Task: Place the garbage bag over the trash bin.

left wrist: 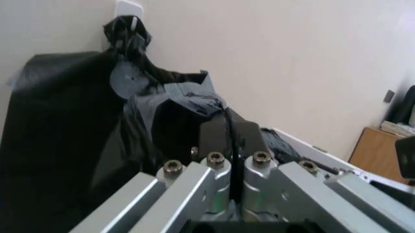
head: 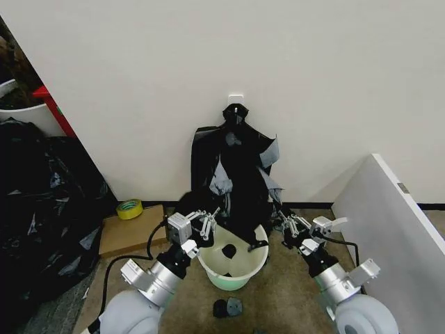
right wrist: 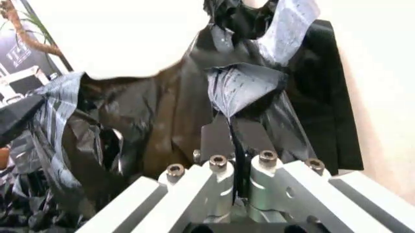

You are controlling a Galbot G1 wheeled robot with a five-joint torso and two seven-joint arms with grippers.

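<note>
— Grippers: left gripper (head: 208,224), right gripper (head: 284,224), jaws clenched on one garbage bag (head: 240,177).
— Bag hangs above one trash bin (head: 233,275), against the wall (head: 208,62).

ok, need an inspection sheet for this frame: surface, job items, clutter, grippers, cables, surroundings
Surface: brown floor along a white wall.
Job's things: garbage bag hangs from a wall hook, its lower part gathered at the trash bin, not yet spread over the rim. Bin stands upright; dark scraps inside.
Clutter: small dark object on the floor before the bin; yellow tape roll on a cardboard sheet; heap of black plastic on the robot's left.
Grippers: left gripper shut on the bag at the bin's left rim; right gripper shut on the bag at the right rim.
Cables: black cable loops beside the left arm; another by the right arm.
Surroundings: white panel on the right.
</note>
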